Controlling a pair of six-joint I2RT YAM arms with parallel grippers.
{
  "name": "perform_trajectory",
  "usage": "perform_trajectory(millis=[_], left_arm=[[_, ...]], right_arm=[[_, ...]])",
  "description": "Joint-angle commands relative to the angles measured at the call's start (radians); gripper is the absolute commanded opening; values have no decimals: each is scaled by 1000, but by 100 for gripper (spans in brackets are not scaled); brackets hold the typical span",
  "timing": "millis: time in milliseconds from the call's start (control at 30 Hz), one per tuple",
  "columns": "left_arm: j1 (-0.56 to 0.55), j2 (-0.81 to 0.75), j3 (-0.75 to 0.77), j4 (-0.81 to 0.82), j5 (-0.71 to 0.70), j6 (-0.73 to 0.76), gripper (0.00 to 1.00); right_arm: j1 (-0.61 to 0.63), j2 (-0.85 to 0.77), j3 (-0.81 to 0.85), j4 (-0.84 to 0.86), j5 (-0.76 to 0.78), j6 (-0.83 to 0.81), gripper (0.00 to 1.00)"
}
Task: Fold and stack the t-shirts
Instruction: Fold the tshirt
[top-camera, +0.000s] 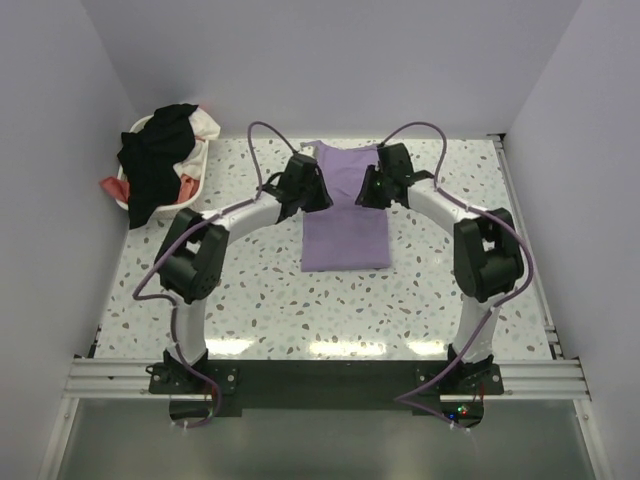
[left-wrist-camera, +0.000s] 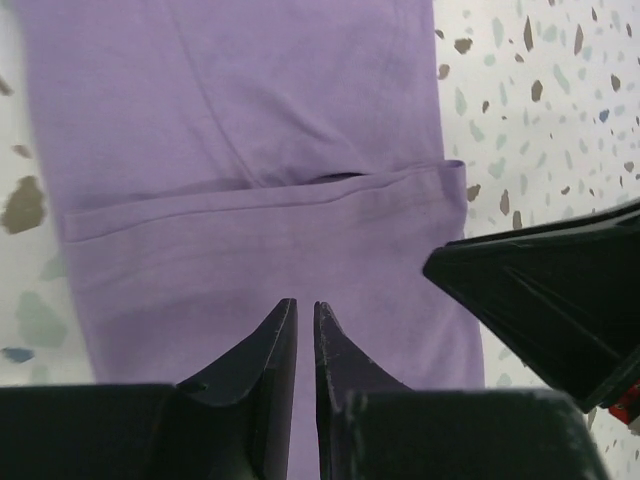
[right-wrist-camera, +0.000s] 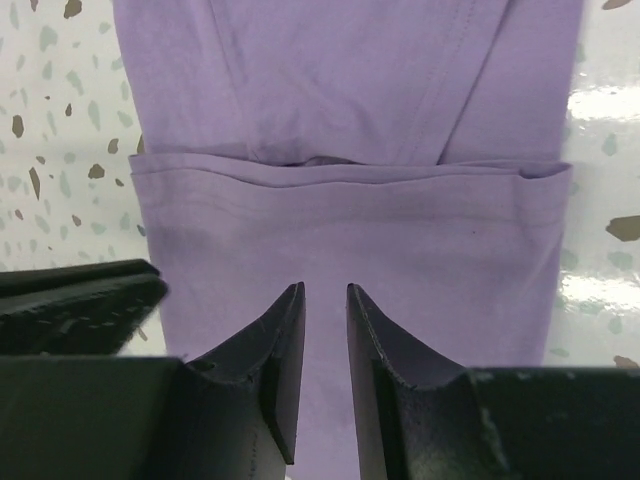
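Shirt: the folded purple cotton t-shirt (top-camera: 345, 215) is lying mid-table on the speckled white tabletop (top-camera: 290, 300), one layer doubled over another
Left gripper (left-wrist-camera: 305, 312): hovering over the cloth, fingers nearly together, gripping nothing
Right gripper (right-wrist-camera: 325, 295): hovering likewise, narrow gap, empty
Risk: pinching only the top layer could be undoing the fold
Hidden: the shirt's far end is sitting behind both wrists; the garments in the white basket (top-camera: 205, 160) are tangling, count unclear

I see a purple t-shirt (top-camera: 345, 225) lying flat at the centre of the frame, folded into a long narrow rectangle with one edge doubled across its middle, while more shirts, black, white and red (top-camera: 160, 160), sit heaped at upper left.
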Motion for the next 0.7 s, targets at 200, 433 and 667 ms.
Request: perform_trajectory(millis=[200, 433, 667], left_arm=[[-14, 199, 163, 118, 98, 19, 17], [13, 299, 208, 64, 82, -8, 16], [17, 308, 163, 64, 69, -28, 16]], right_arm=[[-1, 141, 138, 18, -8, -8, 26], [-10, 231, 193, -16, 27, -20, 26], [-33, 231, 153, 1, 36, -14, 26]])
